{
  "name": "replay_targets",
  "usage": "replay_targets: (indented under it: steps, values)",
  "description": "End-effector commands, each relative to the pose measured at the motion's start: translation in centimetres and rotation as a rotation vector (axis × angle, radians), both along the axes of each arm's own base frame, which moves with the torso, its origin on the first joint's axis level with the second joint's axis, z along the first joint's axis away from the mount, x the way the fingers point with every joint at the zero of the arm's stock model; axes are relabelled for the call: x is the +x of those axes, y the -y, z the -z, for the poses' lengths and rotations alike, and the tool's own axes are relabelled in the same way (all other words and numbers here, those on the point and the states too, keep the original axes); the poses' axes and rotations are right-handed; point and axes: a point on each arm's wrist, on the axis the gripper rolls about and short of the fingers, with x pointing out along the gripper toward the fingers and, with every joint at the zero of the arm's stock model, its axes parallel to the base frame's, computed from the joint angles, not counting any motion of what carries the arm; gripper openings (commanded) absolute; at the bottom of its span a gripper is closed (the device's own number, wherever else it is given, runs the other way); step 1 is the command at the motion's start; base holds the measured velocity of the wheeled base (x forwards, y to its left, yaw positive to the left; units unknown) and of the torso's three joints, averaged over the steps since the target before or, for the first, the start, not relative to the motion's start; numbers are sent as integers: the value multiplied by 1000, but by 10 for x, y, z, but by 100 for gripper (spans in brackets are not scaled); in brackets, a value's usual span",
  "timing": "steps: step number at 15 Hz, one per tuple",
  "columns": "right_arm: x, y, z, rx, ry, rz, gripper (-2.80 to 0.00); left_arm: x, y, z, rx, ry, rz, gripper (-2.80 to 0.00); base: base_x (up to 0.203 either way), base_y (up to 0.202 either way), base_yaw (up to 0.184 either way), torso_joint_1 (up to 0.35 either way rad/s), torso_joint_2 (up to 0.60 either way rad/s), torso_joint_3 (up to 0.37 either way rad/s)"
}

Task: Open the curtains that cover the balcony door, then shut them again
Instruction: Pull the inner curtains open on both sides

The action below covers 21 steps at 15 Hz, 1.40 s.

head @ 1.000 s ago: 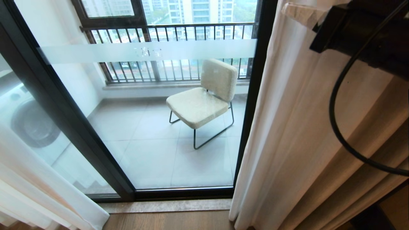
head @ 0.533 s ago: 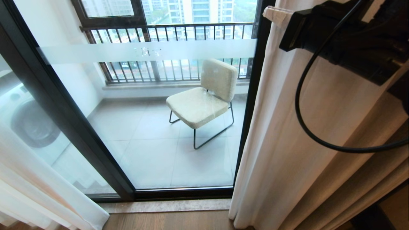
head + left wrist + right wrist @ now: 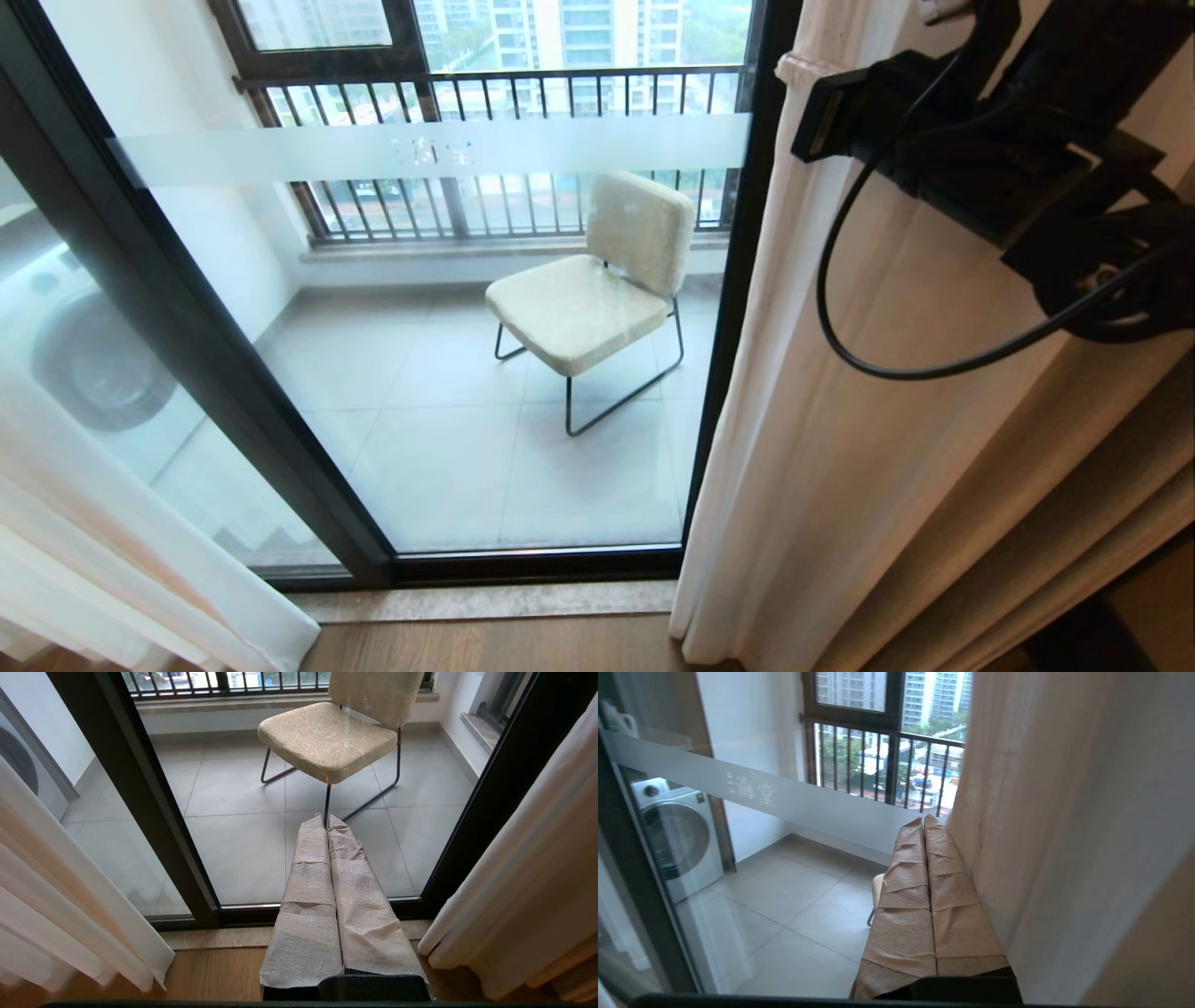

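Counts: two bunches of curtains, one at left (image 3: 112,551), one at right (image 3: 887,448). Two glass panels of the balcony door (image 3: 448,308) showing. One chair (image 3: 597,289) outside, one washing machine (image 3: 84,345), one railing (image 3: 485,93). Two grippers, left gripper (image 3: 327,823) and right gripper (image 3: 923,822).

Head view high, facing down at balcony door (image 3: 439,308), wrists nearer, sharing chair (image 3: 327,742)
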Motion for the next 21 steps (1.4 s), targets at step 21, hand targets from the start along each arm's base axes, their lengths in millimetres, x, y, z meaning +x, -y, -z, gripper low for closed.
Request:
replay_targets:
  steps: [21]
  values:
    - [-18,112,-11,-93,-19,336,-280,0,0,0,0,1,0,-280,0,0,0,0,0,0]
